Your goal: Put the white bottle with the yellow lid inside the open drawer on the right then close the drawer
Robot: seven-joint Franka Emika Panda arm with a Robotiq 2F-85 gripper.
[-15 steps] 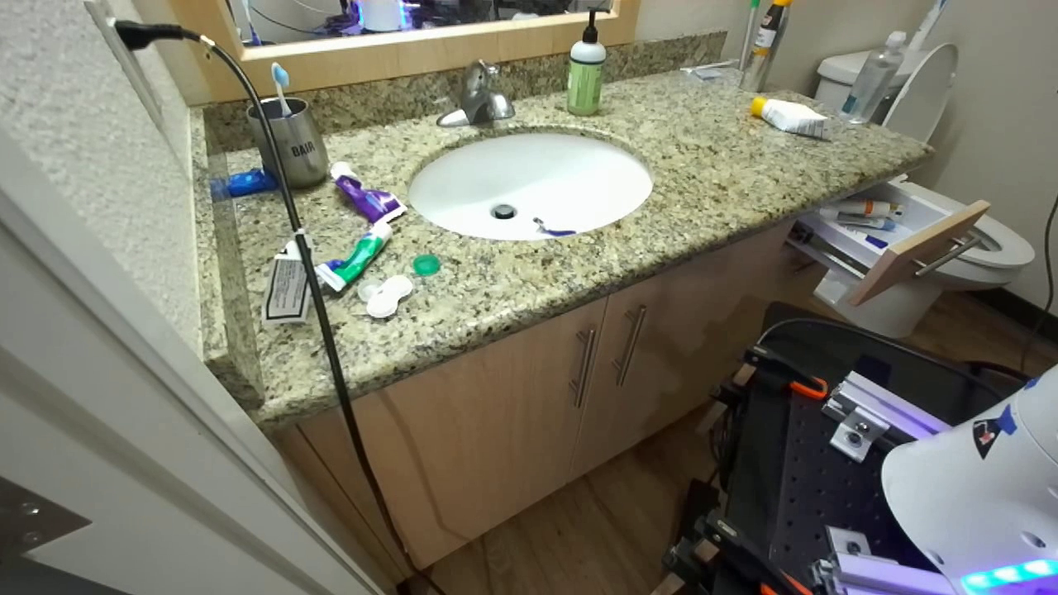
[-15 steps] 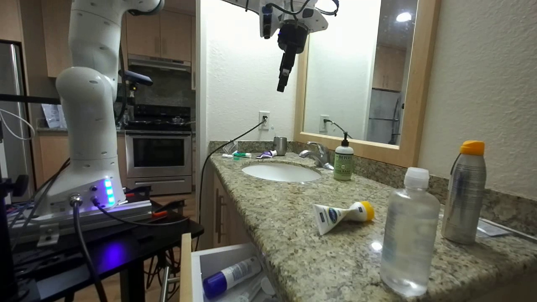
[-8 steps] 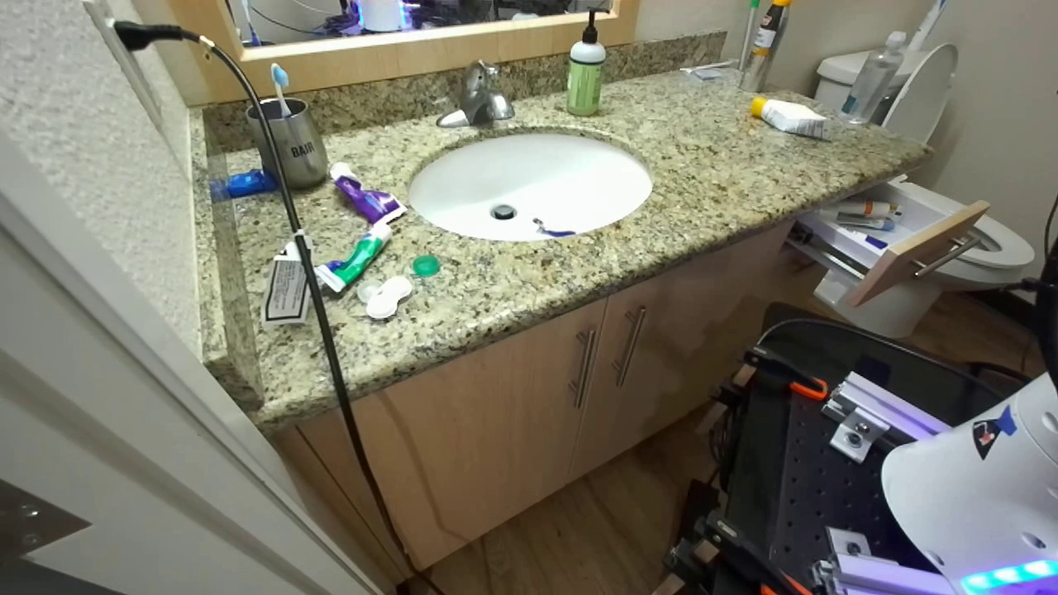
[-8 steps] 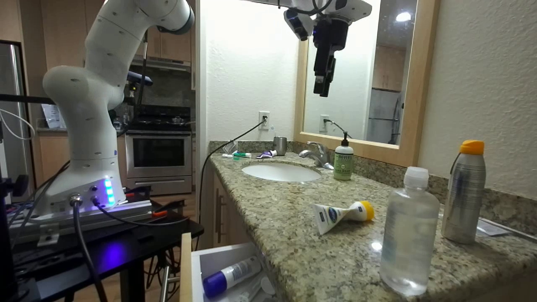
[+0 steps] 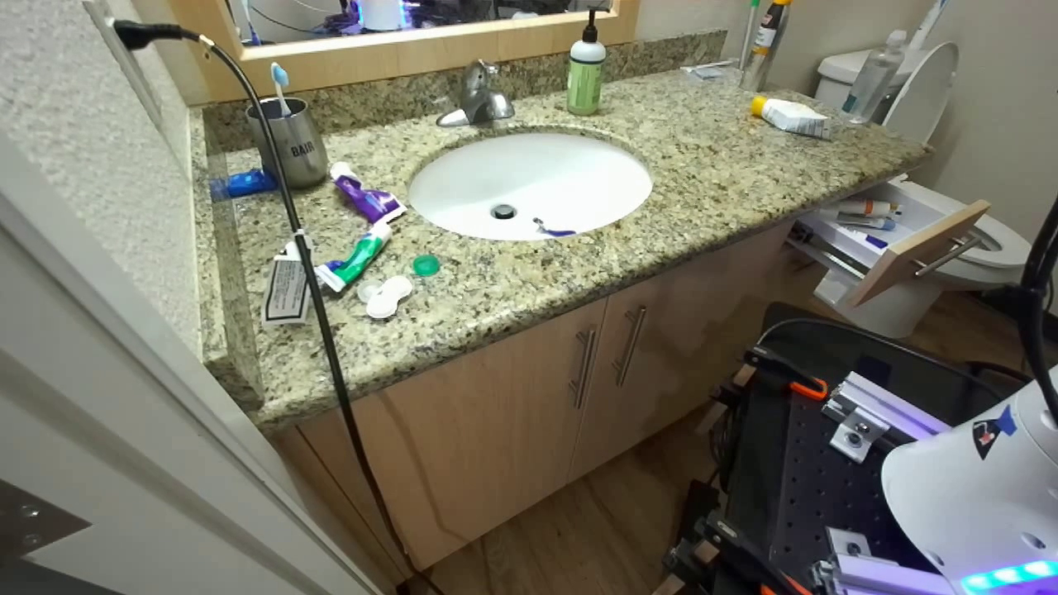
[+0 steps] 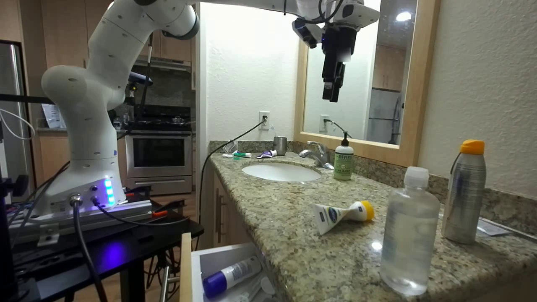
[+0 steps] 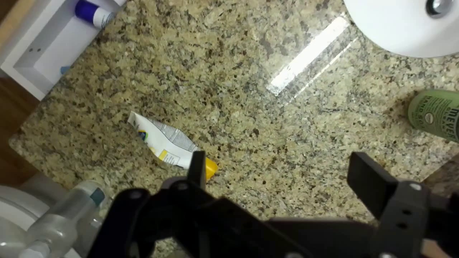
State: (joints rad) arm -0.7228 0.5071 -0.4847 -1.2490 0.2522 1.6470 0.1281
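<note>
Currently, your claw: its fingers are spread wide and it grips nothing; through the wrist view you see granite countertop between the tips. In an exterior view it points down, well above that surface.
White squeeze bottle with the yellow lid: on its side on the countertop, lower than your claw, its lid partly hidden behind one finger in the wrist view.
Green hand-soap pump bottle: upright on the countertop near the faucet.
White sink: set into the countertop; you can make out a purple-handled item lying in it, too small to name.
Clear bottle and silver spray can: both upright toward the countertop's end, apart from the white squeeze bottle.
Drawer: pulled out under the countertop's edge; inside you see a white container with a blue-violet cap among other items.
Metal cup: at the far end from your claw, holding a toothbrush, with a purple tube and a green-and-white tube lying near it.
</note>
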